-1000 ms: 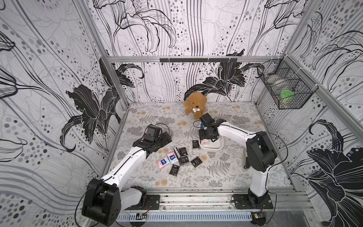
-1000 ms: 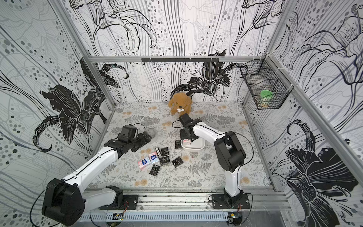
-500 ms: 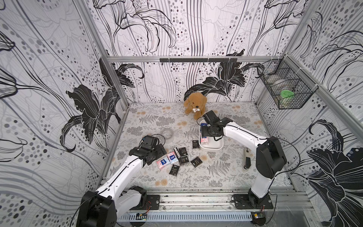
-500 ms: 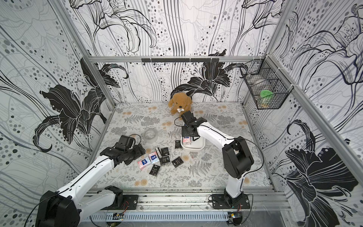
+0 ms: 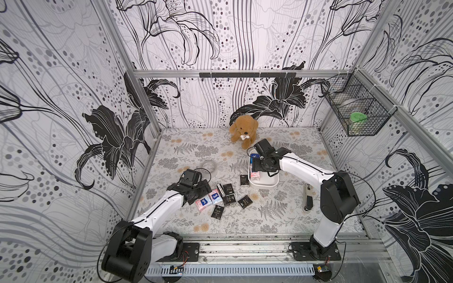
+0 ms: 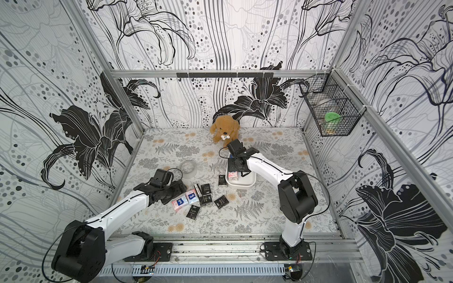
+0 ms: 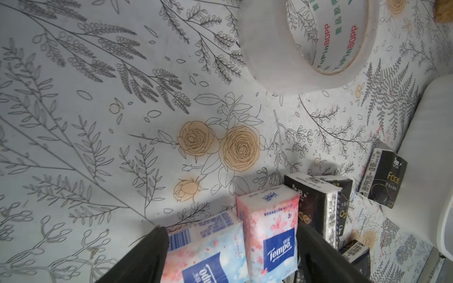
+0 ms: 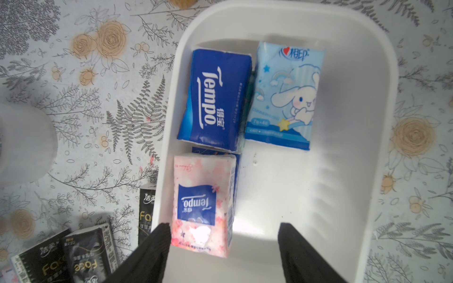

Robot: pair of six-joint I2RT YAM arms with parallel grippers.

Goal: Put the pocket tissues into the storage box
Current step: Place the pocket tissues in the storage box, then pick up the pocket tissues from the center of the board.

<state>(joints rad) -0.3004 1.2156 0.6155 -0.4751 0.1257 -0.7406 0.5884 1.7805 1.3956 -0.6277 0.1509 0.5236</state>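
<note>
Pocket tissues (image 7: 269, 220) look light, soft, slick-wrapped; pinch across narrow sides; left tool (image 7: 231, 229), apart, straddles two pink ones on the bench (image 7: 98, 122); right tool (image 8: 224, 225), apart and empty, hovers over the storage box (image 8: 318, 196) holding others.

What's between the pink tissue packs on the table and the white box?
Black tissue packets, one right beside the box; both top views show them.
</note>
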